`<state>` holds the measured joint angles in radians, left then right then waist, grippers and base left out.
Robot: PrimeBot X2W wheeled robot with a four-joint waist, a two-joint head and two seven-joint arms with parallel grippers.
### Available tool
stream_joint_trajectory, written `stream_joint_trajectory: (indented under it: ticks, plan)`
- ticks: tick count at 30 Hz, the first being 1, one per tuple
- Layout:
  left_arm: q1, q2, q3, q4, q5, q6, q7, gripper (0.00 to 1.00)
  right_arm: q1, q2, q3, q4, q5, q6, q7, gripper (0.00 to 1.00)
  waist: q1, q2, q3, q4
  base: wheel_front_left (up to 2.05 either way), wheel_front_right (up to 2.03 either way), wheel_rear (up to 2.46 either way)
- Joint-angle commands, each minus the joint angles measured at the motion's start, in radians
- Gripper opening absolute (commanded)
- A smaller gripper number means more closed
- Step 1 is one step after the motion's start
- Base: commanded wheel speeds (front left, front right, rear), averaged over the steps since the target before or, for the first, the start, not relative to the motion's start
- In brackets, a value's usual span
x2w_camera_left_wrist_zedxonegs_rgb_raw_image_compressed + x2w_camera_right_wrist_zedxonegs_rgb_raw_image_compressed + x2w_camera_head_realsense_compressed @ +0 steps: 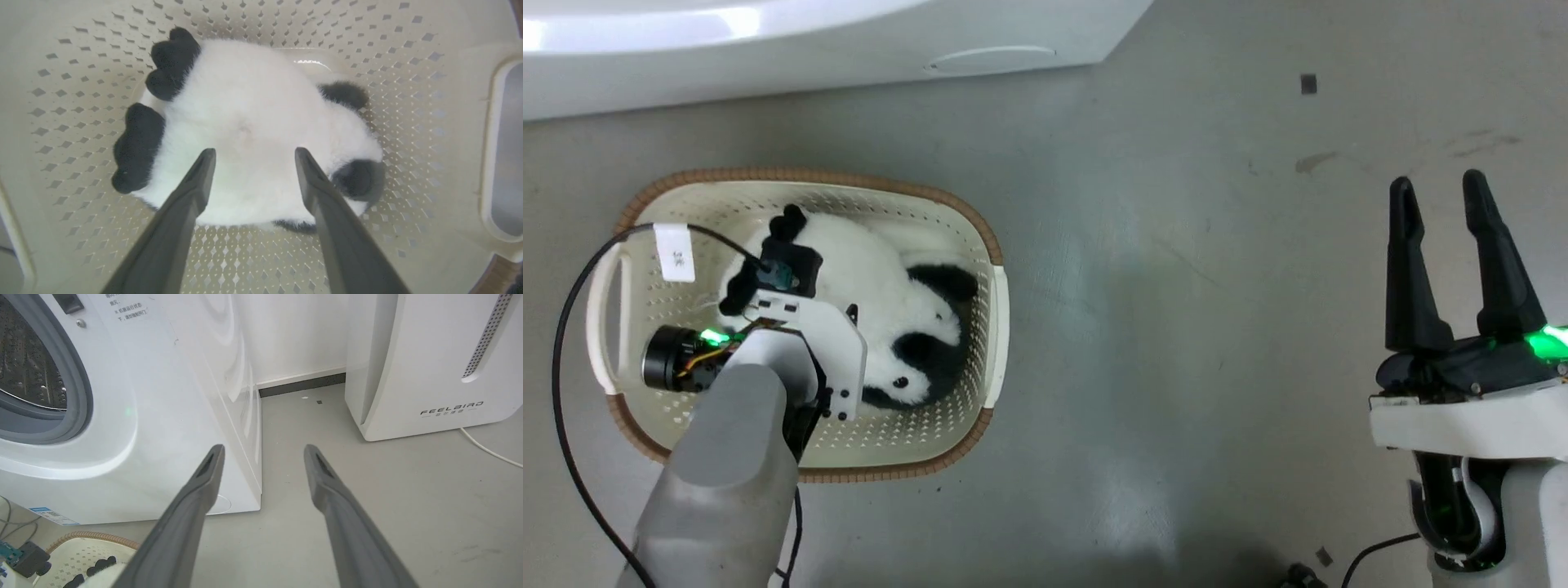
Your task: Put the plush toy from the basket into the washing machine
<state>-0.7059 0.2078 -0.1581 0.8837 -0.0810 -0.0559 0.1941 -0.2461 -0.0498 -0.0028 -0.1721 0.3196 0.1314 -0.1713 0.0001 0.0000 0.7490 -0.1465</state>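
We note left gripper [253, 152] spread wide, empty, poised over plush toy [245, 98] in basket [429, 122], ready for grasp; right gripper [1448, 196] parted, empty, at 3 o'clock, kept clear.

The plush toy [894, 318], a fluffy black-and-white panda, lies curled on its side in the basket [984, 327], filling the middle of it, 2 black paws toward one end and its head with dark ears and eye patches toward the other. The basket is cream with perforated walls and a brown woven-look rim, and it stands upright on the floor near the foot of the washing machine [163, 416]. That white front-loader's round opening shows a grey gasket and a perforated steel drum.
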Motion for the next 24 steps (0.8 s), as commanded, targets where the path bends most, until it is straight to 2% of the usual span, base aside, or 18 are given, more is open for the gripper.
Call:
stream_joint_trajectory:
  ticks: [1,21,22,23,24]
  plan:
    - [-0.043,0.011,-0.011,0.032,0.002,-0.003,0.012,1.00,-0.030,0.000,0.000,-0.012,0.014,0.000,-0.015,1.00,-0.0001,0.0000,0.034,-0.008,0.00,0.00,0.00]
    - [-0.214,0.039,-0.087,0.238,-0.020,0.009,0.072,1.00,-0.107,0.000,-0.001,-0.039,0.083,-0.001,-0.056,1.00,-0.0001,0.0000,0.203,-0.041,0.00,0.00,0.00]
    - [-0.221,0.041,-0.091,0.248,-0.023,0.008,0.073,0.47,-0.111,0.000,-0.002,-0.039,0.086,-0.001,-0.058,1.00,-0.0001,0.0000,0.207,-0.043,0.00,0.00,0.00]
    - [-0.229,0.044,-0.095,0.259,-0.024,0.007,0.070,0.03,-0.114,0.000,-0.003,-0.039,0.088,-0.001,-0.060,1.00,-0.0001,0.0000,0.211,-0.044,0.00,0.00,0.00]
    - [-0.229,0.044,-0.095,0.259,-0.024,0.007,0.070,0.03,-0.114,0.000,-0.003,-0.039,0.088,-0.001,-0.060,1.00,-0.0001,0.0000,0.211,-0.044,0.00,0.00,0.00]
